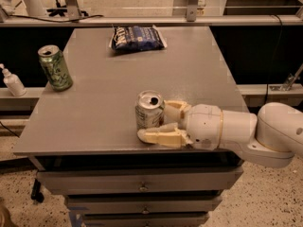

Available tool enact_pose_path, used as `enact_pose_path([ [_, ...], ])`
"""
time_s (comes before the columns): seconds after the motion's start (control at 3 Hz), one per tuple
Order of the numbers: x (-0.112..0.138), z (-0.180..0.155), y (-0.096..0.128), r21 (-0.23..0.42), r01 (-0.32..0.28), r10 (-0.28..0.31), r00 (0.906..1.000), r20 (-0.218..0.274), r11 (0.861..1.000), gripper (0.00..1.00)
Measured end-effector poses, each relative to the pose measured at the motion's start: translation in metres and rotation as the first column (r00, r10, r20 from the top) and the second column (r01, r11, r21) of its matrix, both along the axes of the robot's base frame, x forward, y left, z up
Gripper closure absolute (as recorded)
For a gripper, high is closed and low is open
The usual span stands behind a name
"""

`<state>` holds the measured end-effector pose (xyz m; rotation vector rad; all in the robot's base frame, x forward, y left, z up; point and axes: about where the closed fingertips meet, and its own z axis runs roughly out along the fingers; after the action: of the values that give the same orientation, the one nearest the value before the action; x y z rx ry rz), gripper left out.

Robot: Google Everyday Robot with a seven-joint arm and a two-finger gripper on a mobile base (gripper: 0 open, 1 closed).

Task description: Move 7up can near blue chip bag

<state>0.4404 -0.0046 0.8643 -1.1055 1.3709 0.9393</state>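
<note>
You have two cans and one bag on the flat grey surface (pixel 94 117). The 7up can (pixel 149 109) is round, shiny and silver, with a dark hole in its top; it stands upright near the front edge. Your gripper (pixel 154 120) is right at it, reaching in from the right; its two cream fingers (pixel 161 137) are apart, one in front of the can and one behind it, both very close to its sides. The arm (pixel 236 129) is smooth, white and round. The bag (pixel 137 37) is dark blue, flat and crinkly; it lies at the far edge, well apart from the 7up can. The green can (pixel 55 67) stands upright at the left edge.
</note>
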Motion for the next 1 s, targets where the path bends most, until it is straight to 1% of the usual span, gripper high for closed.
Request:
enact_pose_path([
  [0.33, 0.002, 0.005, 0.006, 0.008, 0.006, -0.006, 0.9998, 0.018, 1.0, 0.64],
  [0.67, 0.007, 0.013, 0.002, 0.0, 0.02, -0.02, 0.999, 0.04, 1.0, 0.88],
  [1.0, 0.016, 0.027, -0.022, -0.041, 0.052, -0.049, 0.9962, 0.072, 0.998, 1.0],
])
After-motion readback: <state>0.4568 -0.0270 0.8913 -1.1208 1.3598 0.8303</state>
